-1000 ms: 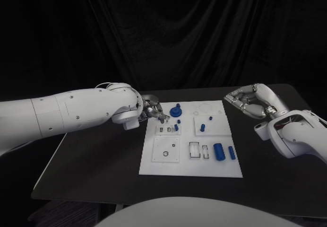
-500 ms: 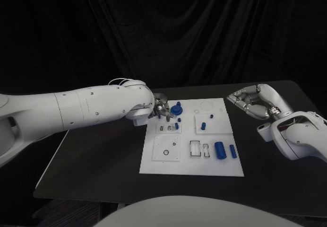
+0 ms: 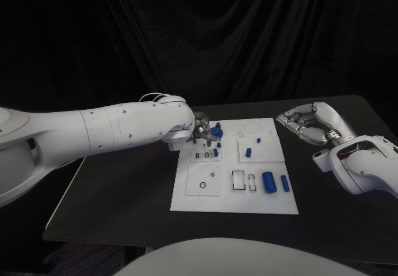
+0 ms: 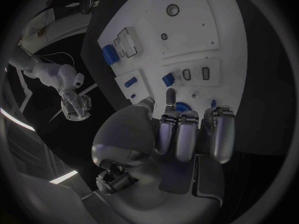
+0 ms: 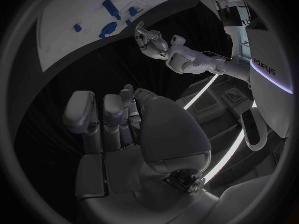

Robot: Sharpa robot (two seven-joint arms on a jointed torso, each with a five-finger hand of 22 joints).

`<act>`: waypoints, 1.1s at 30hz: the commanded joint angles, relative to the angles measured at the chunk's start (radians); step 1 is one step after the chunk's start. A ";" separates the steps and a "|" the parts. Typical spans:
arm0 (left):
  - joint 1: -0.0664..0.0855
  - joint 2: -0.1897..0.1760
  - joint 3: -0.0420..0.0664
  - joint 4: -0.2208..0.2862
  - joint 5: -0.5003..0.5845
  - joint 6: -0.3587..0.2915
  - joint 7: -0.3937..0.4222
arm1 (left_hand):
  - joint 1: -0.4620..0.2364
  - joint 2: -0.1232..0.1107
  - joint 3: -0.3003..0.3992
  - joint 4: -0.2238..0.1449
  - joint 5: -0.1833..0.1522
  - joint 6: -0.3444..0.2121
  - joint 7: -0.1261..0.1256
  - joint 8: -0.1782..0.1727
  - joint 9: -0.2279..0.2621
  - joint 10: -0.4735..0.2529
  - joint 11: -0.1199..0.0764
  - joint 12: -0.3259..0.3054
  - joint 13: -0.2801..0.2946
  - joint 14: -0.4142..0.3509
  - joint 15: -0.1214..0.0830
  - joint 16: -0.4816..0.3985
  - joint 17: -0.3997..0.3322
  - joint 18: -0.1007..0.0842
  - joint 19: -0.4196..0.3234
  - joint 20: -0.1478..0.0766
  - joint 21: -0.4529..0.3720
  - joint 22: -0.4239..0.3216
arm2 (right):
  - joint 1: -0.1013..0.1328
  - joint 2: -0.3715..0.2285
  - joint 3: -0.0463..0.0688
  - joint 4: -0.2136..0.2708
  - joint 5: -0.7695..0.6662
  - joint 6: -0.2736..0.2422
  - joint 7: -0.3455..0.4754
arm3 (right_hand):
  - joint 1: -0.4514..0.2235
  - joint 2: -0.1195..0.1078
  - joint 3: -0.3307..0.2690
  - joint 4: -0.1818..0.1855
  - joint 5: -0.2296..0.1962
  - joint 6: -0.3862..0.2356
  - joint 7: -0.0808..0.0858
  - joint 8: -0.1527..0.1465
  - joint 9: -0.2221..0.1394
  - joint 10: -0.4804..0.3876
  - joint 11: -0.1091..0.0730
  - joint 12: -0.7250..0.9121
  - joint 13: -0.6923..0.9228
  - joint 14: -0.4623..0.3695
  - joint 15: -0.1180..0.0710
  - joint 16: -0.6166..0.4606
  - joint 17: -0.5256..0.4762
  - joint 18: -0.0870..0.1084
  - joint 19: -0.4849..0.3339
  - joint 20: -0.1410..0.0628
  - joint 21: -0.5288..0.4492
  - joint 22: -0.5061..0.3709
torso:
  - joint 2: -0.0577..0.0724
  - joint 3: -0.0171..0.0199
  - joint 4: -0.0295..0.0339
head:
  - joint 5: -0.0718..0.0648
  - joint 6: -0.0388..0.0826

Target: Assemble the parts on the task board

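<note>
While the right robot hand [image 3: 309,125] is held off the right edge of the white board [image 3: 217,198], above the bare table [image 3: 124,195] with its fingers curled in on nothing, the left robot hand [image 3: 200,133] is seen at the board's far left corner, directly beside the round blue part with an upright stem [image 3: 215,131]. That part lies flat, its broad round face on the board, and it lies just past the fingertips of the left robot hand, on the side towards the board's middle; in the left wrist view the fingers [image 4: 187,134] are seen curled over the part's blue base [image 4: 181,106], with one slender finger reaching towards it. Whether the part is actually pinched, or only touched, cannot be told from these views. A short blue peg [image 3: 215,152] stands just nearer the robot than that part, a second peg [image 3: 247,153] stands in the neighbouring square block, and a thick blue cylinder [image 3: 267,182] and a thinner one [image 3: 283,183] lie side by side near the board's right edge, their long axes running towards the robot. The left robot hand is judged much the nearer to the stemmed part, so any coming move on it would fall to that hand, approached from the board's left side.
</note>
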 commanded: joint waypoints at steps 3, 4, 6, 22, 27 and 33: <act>-0.001 0.011 0.001 -0.010 -0.002 0.026 -0.027 | -0.018 -0.001 -0.003 0.002 -0.008 0.011 -0.002 0.007 0.019 0.102 -0.010 0.004 0.263 0.102 -0.010 -0.001 0.263 0.000 0.001 -0.010 -0.005 0.088 | -0.002 0.004 0.001 -0.001 0.001 -0.005 -0.007 | 0.005 -0.006 0.005 -0.001 0.006 -0.007 0.000 -0.007 -0.001 0.009 -0.001 0.005 0.001 0.005 0.001 0.006 0.002 -0.007 0.002 0.004 0.000 0.150 | -0.002 0.0034 -0.0038 | -0.001 0.000; -0.001 0.012 0.001 -0.011 -0.002 0.026 -0.028 | -0.029 0.002 -0.007 0.005 -0.017 0.012 -0.003 0.006 0.029 0.102 -0.011 0.004 0.263 0.102 -0.012 -0.001 0.263 0.000 0.001 -0.012 -0.006 0.088 | -0.002 0.004 0.001 -0.001 0.001 -0.004 -0.007 | 0.005 -0.006 0.006 -0.001 0.006 -0.007 0.000 -0.007 -0.001 0.010 -0.001 0.005 0.001 0.006 0.001 0.006 0.002 -0.007 0.002 0.004 -0.001 0.150 | -0.002 0.0036 -0.0047 | 0.000 0.000; -0.002 0.014 0.001 -0.013 -0.002 0.027 -0.030 | -0.048 0.006 -0.015 0.006 -0.036 0.012 -0.004 0.003 0.044 0.102 -0.013 0.004 0.263 0.102 -0.014 -0.001 0.263 0.001 0.000 -0.014 -0.008 0.085 | -0.002 0.004 0.001 -0.002 0.001 -0.004 -0.008 | 0.005 -0.006 0.006 -0.001 0.006 -0.007 0.000 -0.007 -0.001 0.010 -0.001 0.005 0.001 0.006 0.001 0.006 0.002 -0.007 0.002 0.004 -0.001 0.150 | -0.003 0.0029 -0.0037 | -0.002 0.000; -0.012 0.031 0.001 -0.033 -0.002 0.016 -0.008 | -0.038 0.009 -0.010 -0.011 -0.022 0.000 -0.005 -0.023 0.075 0.102 -0.014 0.004 0.263 0.102 -0.016 -0.001 0.263 0.004 -0.010 -0.018 -0.018 0.073 | -0.003 0.005 0.001 -0.005 0.001 0.003 -0.012 | 0.006 -0.006 0.007 -0.001 0.008 -0.007 0.000 -0.008 -0.001 0.011 -0.001 0.006 0.002 0.006 0.001 0.007 0.002 -0.007 0.002 0.004 -0.002 0.150 | -0.005 0.0037 -0.0010 | -0.011 0.000; -0.018 0.037 0.001 -0.040 -0.002 0.016 -0.005 | -0.034 0.009 -0.008 -0.015 -0.019 0.001 -0.005 -0.026 0.078 0.102 -0.014 0.004 0.263 0.102 -0.016 -0.001 0.263 0.004 -0.009 -0.018 -0.018 0.074 | -0.003 0.005 0.001 -0.006 0.001 0.005 -0.012 | 0.007 -0.006 0.007 -0.001 0.009 -0.007 0.001 -0.008 -0.001 0.010 -0.001 0.005 0.001 0.007 0.001 0.007 0.002 -0.006 0.002 0.004 -0.003 0.149 | -0.005 0.0041 -0.0007 | -0.013 0.000; -0.030 0.043 0.001 -0.052 -0.002 0.017 -0.006 | -0.029 0.009 -0.005 -0.019 -0.014 0.005 -0.005 -0.028 0.083 0.102 -0.014 0.004 0.263 0.102 -0.016 -0.001 0.263 0.004 -0.008 -0.018 -0.018 0.075 | -0.003 0.005 0.001 -0.006 0.001 0.006 -0.013 | 0.007 -0.006 0.007 -0.001 0.009 -0.007 0.001 -0.008 -0.001 0.010 -0.001 0.005 0.001 0.007 0.001 0.007 0.002 -0.006 0.002 0.004 -0.003 0.149 | -0.005 0.0046 -0.0007 | -0.015 0.000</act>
